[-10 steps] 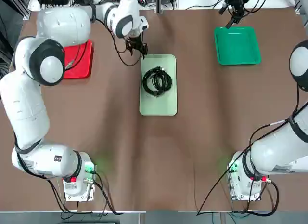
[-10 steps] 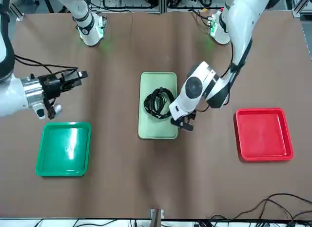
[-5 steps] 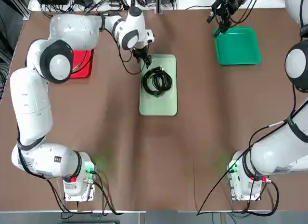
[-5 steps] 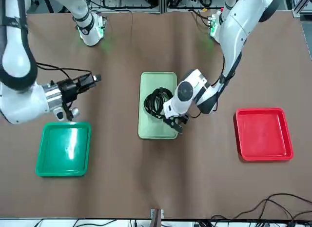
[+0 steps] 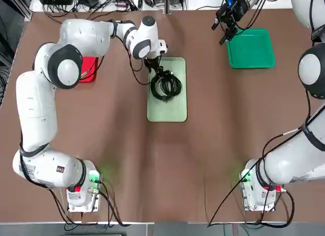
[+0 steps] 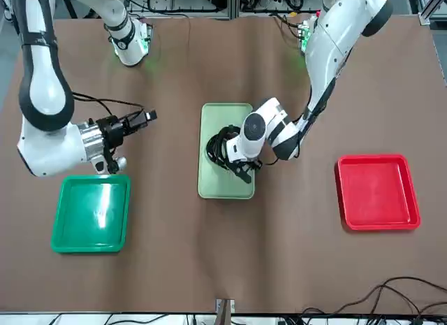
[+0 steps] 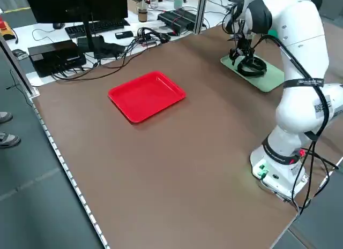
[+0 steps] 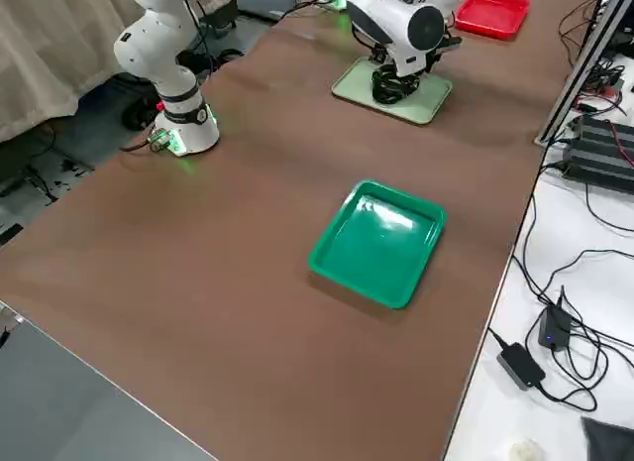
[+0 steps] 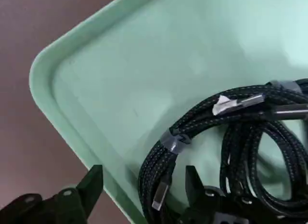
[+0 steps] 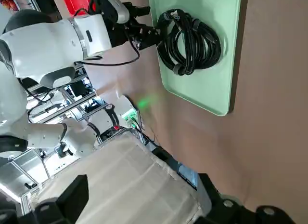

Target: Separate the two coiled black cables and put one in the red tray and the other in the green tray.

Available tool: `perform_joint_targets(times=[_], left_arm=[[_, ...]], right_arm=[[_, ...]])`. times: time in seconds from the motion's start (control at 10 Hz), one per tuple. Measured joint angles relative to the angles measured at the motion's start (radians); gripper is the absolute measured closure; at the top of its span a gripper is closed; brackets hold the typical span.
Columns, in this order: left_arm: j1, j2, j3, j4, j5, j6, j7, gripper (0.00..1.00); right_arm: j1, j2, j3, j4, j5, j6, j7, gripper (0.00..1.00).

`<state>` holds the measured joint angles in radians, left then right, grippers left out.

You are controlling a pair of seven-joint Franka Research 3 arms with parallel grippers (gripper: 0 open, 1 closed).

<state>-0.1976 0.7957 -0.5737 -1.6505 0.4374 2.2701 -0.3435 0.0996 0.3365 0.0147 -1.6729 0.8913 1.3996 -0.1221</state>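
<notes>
Left gripper (image 9: pixel 139 185) fingers spread, straddling coiled cables (image 9: pixel 231 137), mint tray (image 9: pixel 144 79) rim

Top view looks straight down on the table (image 5: pixel 167 160), bases at bottom; front view faces the robot from across, so sides flip. Side views look diagonally down from raised corners. Left wrist is very close on the mint tray (image 9: pixel 120 65); right wrist sees it from far.

Two coiled black cables (image 5: pixel 165 85), braided, flecked with pale specks, with silver-grey connector ends and grey ties. Pale mint-green rectangular plastic tray (image 5: pixel 167 108). Bright red square plastic tray (image 6: pixel 378 192). Deep emerald-green square plastic tray (image 5: pixel 250 48). Plain brown table surface (image 5: pixel 152 165). White robot arms with black joints.
</notes>
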Motion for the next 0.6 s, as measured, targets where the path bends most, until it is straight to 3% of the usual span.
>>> perform_joint_targets(times=[0.6], left_arm=[[-0.021, 0.028, 0.000, 0.000, 0.014, 0.026, 0.000, 0.28]], right_arm=[[0.005, 0.000, 0.000, -0.005, 0.001, 0.009, 0.000, 0.00]])
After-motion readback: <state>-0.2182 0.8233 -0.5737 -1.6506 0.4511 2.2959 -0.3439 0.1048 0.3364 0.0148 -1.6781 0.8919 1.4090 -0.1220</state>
